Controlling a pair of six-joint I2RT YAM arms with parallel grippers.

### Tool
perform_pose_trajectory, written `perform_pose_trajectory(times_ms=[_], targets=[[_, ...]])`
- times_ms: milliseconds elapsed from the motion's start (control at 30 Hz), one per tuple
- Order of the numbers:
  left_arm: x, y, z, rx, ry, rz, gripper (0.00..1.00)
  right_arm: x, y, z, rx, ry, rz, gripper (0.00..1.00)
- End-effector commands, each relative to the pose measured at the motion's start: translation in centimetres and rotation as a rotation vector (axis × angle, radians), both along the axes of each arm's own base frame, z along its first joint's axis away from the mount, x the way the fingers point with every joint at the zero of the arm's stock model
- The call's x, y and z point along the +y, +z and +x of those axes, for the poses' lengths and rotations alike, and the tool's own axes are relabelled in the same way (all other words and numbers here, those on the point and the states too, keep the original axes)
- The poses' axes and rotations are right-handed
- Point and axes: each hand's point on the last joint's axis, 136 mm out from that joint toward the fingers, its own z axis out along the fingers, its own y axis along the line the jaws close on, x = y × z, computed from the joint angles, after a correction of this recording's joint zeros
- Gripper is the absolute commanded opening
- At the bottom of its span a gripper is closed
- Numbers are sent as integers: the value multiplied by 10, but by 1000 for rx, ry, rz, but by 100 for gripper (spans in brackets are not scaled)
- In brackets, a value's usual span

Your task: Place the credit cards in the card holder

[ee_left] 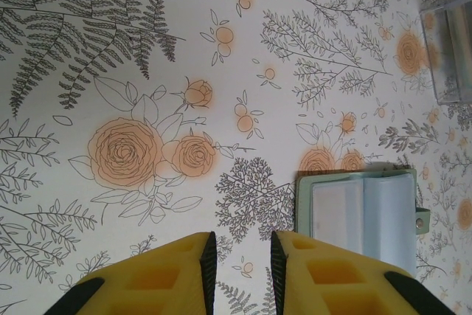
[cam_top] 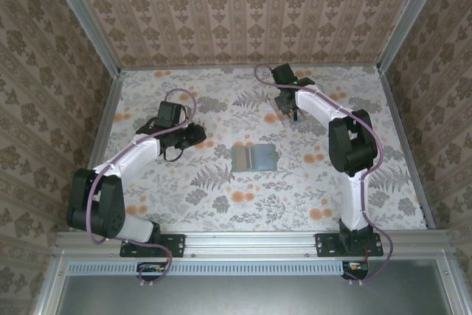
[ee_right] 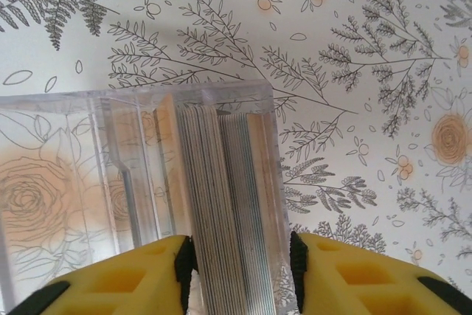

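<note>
Between the right gripper's (ee_right: 240, 260) yellow fingers (ee_right: 140, 279), the credit cards (ee_right: 221, 197) stand on edge as one tight stack in a clear plastic slotted stand (ee_right: 103, 160). Their faces are hidden, and their edges are too thin and close-set to count. The foot of the stack is cut off at the bottom of the wrist view, and the stand's far side runs out past the edge. The jaws straddle the stack with a dark pad just beside each flank. Whether the pads press on it or merely stand next to it cannot be told. One card holder (ee_left: 361, 212), a muted-green wallet, lies open and flat on the flowered table (ee_left: 110, 35), just ahead of the left gripper (ee_left: 240, 260) and off to its right. The wallet's near corner is hidden behind that gripper's right-hand finger, and its small closing tab (ee_left: 422, 220) juts from the side away from the gripper. No card can be made out in its pale pockets. The left gripper's jaws stand a narrow gap apart, holding and touching nothing, with bare tabletop showing between them. From above, one wallet, one stand and two grippers can be counted, with the wallet lying between the grippers and apart from both.
</note>
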Motion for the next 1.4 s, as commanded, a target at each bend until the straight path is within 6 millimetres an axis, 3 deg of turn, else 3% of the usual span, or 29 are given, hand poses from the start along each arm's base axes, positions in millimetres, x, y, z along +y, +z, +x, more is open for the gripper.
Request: perform_pose_trajectory(times_ms=[0, 533, 733, 833, 967, 1200, 1267, 1367], targets=[[-1, 4, 5, -18, -1, -10, 28, -9, 21, 2, -49, -18, -32, 38], [-8, 6, 8, -10, -33, -18, 26, -9, 25, 5, -90, -32, -78, 28], [-14, 9, 9, -13, -53, -30, 24, -3, 21, 3, -71, -26, -41, 11], [-13, 7, 7, -10, -50, -32, 24, 5, 27, 1, -82, -25, 38, 6], [-11, 13, 3, -12, -85, -2, 24, 15, 52, -7, -130, -22, 149, 0], [-21, 11, -4, -7, -139, -48, 24, 23, 90, -28, -165, -71, 362, 0], [-30, 10, -5, -13, -158, -78, 24, 31, 96, -41, -142, -85, 455, 0], [-47, 6, -14, 1, -218, -105, 25, 59, 95, -73, -69, -53, 678, 0]])
